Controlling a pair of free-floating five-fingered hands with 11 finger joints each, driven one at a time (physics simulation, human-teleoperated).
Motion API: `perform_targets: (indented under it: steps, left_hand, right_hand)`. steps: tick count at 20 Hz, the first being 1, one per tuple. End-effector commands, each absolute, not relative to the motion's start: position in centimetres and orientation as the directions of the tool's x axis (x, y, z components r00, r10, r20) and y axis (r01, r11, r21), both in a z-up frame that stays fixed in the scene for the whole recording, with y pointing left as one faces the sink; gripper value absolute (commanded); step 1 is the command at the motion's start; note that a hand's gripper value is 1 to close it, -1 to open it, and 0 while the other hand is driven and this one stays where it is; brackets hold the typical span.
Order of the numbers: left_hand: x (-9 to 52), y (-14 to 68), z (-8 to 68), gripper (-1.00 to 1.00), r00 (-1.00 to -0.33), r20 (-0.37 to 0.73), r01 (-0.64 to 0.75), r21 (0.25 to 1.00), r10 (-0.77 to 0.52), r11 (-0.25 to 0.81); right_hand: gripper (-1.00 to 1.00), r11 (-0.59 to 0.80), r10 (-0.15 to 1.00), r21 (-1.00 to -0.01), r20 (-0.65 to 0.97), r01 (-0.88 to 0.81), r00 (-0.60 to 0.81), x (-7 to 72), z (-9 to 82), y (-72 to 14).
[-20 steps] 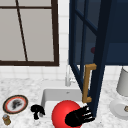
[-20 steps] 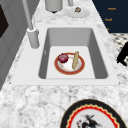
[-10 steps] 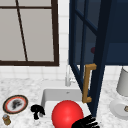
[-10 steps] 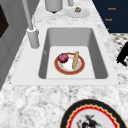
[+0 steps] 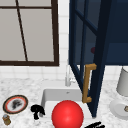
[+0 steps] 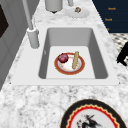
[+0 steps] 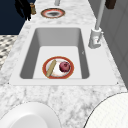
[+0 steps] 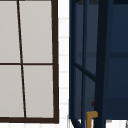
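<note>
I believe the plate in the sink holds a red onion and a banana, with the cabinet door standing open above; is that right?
Not quite: beside the red onion on the plate lies a tan stick-shaped thing, straight, not a banana, as the left side view shows. The cabinet door does stand open.

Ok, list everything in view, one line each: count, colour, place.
sink: one, white-grey, set in the marbled counter
rimmed plate: one, red-orange rim, in the sink
round fruit: one, dark red, on that plate
stick: one, tan, on that plate
faucet: one, grey, behind the sink
patterned plate: one, dark rim, counter left of sink
small jar: one, brown, beside it
white plate: one, counter right of sink
cabinet door: one, navy, open, tan handle
ball: one, red, front of sink
left hand: black, by the sink's left edge
right hand: black, low, right of ball
</note>
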State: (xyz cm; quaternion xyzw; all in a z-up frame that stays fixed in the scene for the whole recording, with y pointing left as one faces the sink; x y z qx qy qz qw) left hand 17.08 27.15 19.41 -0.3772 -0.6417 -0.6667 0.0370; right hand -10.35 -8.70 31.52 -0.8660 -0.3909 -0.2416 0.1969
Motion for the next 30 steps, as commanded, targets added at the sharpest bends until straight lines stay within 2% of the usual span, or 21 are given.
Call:
perform_targets:
  steps: [1,3,11,23,30]
  left_hand:
    - [17.1,27.2,19.4,0.00,-0.713,0.551,0.534,0.828,0.435,-0.174]
    - [17.1,27.2,19.4,0.00,-0.713,0.551,0.534,0.828,0.435,-0.174]
    - [17.1,27.2,19.4,0.00,-0.713,0.551,0.534,0.828,0.435,-0.174]
    - [17.1,27.2,19.4,0.00,-0.713,0.551,0.534,0.828,0.435,-0.174]
    - [17.1,27.2,19.4,0.00,-0.713,0.551,0.534,0.828,0.435,-0.174]
  right_hand:
    - [-1.00,-0.597,0.572,-0.267,0.520,0.756,0.635,-10.2,31.2,-8.9]
    - [-1.00,-0.592,0.554,-0.296,0.525,0.749,0.646,-9.9,30.8,-9.4]
    - [-1.00,-0.565,0.545,-0.312,0.555,0.764,0.629,-8.0,30.6,-10.9]
    - [-1.00,-0.523,0.602,-0.315,0.520,0.792,0.606,-5.5,30.9,-12.4]
    - [-1.00,-0.511,0.629,-0.387,0.440,0.768,0.641,-5.5,30.9,-12.6]
